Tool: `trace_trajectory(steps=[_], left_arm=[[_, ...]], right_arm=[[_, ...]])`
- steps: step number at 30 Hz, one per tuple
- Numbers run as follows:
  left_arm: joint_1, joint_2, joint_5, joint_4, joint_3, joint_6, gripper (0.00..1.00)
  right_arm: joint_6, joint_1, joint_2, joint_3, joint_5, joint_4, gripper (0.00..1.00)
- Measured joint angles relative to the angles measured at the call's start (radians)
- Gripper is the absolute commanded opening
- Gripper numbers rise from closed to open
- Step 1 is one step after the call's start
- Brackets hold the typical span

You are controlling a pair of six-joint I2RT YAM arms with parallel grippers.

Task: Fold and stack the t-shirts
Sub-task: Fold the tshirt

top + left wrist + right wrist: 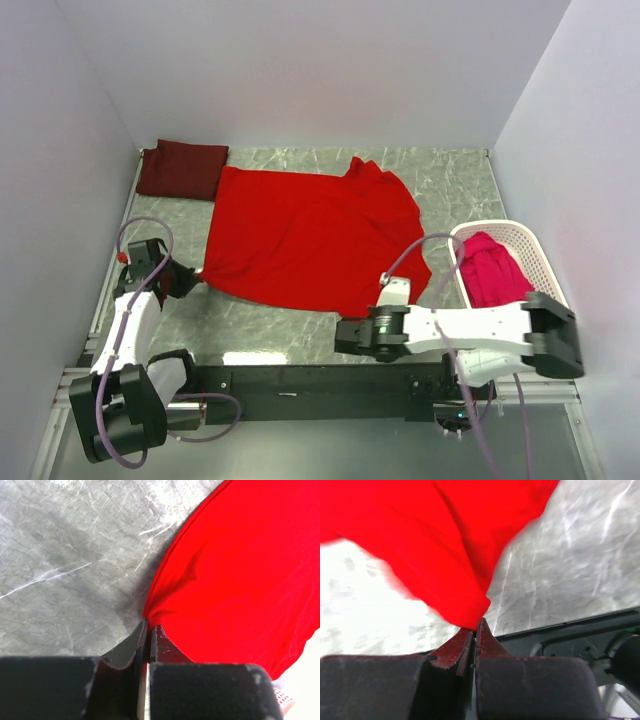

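A bright red t-shirt [310, 235] lies spread across the middle of the grey marble table [455, 180]. My left gripper [197, 277] is shut on its near-left corner. In the left wrist view the cloth [240, 575] bunches into the closed tips of that gripper [149, 624]. My right gripper [342, 330] is shut on the shirt's near-right hem. The right wrist view shows red cloth [445, 540] narrowing to a point between the closed tips of this gripper [476, 625]. A dark maroon t-shirt [180, 168] lies folded at the back left. A pinkish-red t-shirt [493, 270] sits in the basket.
The white perforated basket [545, 262] stands at the right edge, beside the right arm. White walls close off the left, back and right sides. A black rail [300, 378] runs along the near edge between the arm bases.
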Motion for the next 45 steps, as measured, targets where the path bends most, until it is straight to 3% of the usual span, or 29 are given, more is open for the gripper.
trace_trajectory(steps=[5,9,17,26,37,45], left_arm=[[0.000,-0.001,-0.006,-0.005,0.030,0.005,0.01],[0.000,-0.002,0.008,0.010,0.057,0.007,0.01],[0.000,0.111,0.048,0.103,0.134,0.008,0.01],[0.000,0.329,0.077,0.197,0.246,0.006,0.01],[-0.049,0.549,0.082,0.262,0.358,0.003,0.01],[-0.100,0.655,0.048,0.263,0.465,0.004,0.12]], right_arm=[[-0.001,-0.032,-0.103,0.154,0.089,-0.133,0.00],[-0.138,-0.181,-0.106,0.239,0.163,-0.116,0.00],[-0.588,-0.496,-0.107,0.243,0.201,0.183,0.00],[-0.903,-0.657,0.028,0.251,0.138,0.509,0.00],[-1.049,-0.755,0.232,0.364,0.056,0.661,0.00],[-1.077,-0.807,0.332,0.404,0.016,0.690,0.00]])
